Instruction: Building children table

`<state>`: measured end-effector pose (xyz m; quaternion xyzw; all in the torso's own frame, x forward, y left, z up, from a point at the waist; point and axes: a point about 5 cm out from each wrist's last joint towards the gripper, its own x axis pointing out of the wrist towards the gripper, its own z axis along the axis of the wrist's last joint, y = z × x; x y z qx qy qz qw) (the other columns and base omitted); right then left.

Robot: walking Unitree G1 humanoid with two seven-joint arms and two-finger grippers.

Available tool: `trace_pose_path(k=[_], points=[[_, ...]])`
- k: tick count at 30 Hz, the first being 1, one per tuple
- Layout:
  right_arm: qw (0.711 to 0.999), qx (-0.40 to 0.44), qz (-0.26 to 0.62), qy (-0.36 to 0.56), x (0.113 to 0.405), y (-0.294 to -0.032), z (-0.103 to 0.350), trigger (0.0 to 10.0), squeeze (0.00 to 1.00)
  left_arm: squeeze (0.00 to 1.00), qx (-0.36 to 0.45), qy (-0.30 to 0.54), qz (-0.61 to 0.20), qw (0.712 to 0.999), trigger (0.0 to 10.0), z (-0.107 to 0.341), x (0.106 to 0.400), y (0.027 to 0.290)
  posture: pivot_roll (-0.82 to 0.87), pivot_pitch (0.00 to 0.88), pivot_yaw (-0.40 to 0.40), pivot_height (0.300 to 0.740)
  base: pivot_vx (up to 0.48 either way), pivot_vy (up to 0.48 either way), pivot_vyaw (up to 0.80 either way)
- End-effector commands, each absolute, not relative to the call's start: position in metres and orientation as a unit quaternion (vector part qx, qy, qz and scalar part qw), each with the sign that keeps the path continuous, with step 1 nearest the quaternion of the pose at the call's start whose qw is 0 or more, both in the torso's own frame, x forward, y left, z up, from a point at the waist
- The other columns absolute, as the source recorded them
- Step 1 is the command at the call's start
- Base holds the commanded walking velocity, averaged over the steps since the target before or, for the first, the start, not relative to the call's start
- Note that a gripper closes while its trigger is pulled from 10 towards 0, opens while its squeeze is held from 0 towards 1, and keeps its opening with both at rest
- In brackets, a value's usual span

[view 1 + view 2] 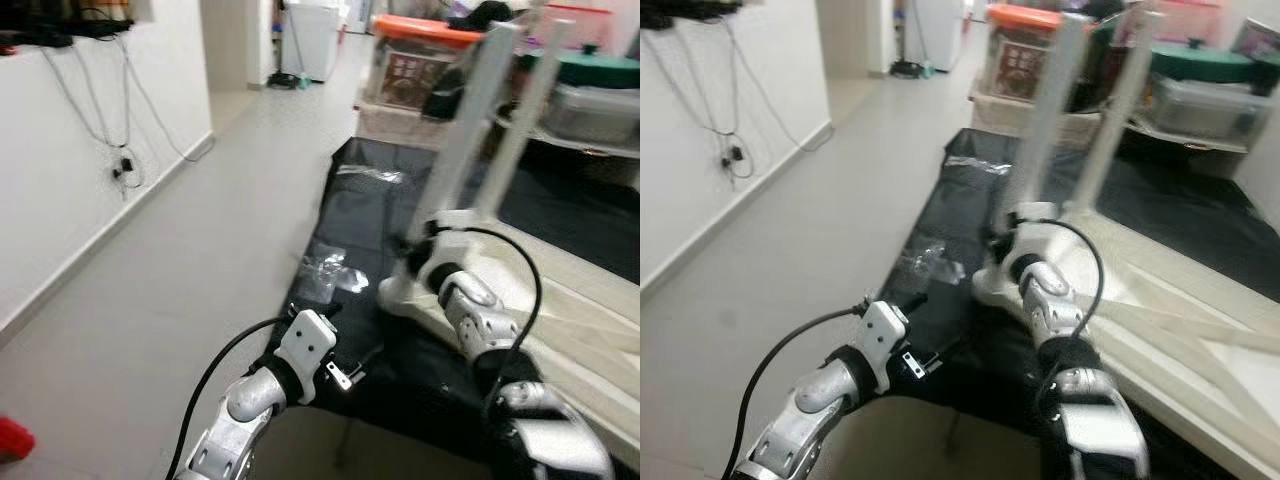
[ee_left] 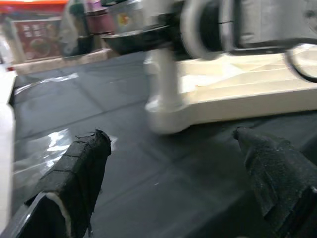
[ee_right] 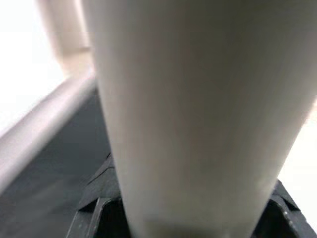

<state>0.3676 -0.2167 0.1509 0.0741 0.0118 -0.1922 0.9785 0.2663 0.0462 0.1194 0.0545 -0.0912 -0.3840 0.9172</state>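
A white children's table (image 1: 570, 300) lies upside down on a black mat (image 1: 370, 210). Two white legs stand up from it, a near leg (image 1: 465, 130) and a far leg (image 1: 525, 120). My right gripper (image 1: 413, 247) is shut on the near leg low down, close to its base. In the right wrist view the leg (image 3: 198, 114) sits between the black fingers (image 3: 94, 210). My left gripper (image 2: 176, 173) hangs open over the mat a little in front of that leg's base (image 2: 166, 116), with nothing between its fingers (image 2: 79, 168). The left wrist (image 1: 305, 345) is at the mat's near edge.
Strips of clear tape are stuck on the mat left of the table. A box with an orange lid (image 1: 420, 55) and shelves of containers (image 1: 595, 95) stand behind. Grey floor (image 1: 180, 260) and a white wall with hanging cables (image 1: 100, 100) are left. A red object (image 1: 12, 438) lies near left.
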Motion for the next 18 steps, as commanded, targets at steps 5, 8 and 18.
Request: trace_pose_path(k=[5,8,18], points=[[0.936,0.119,-0.332,0.003,0.347,-0.22,0.141,0.0,0.0,0.0,0.057,-0.089,-0.389,0.915,10.0,0.119,0.265,0.044,0.13,0.0,-0.103,0.74,0.0,0.0,0.0],[0.938,0.121,-0.325,0.0,0.348,-0.209,0.142,0.0,0.0,0.0,0.057,-0.089,-0.389,0.915,10.0,0.119,0.266,0.045,0.13,0.0,-0.103,0.74,0.0,0.0,0.0],[0.979,0.173,-0.092,-0.054,0.363,-0.18,0.153,10.0,0.0,0.0,0.057,-0.089,-0.388,0.916,10.0,0.12,0.269,0.046,0.13,0.0,-0.103,0.74,0.0,0.0,0.0]])
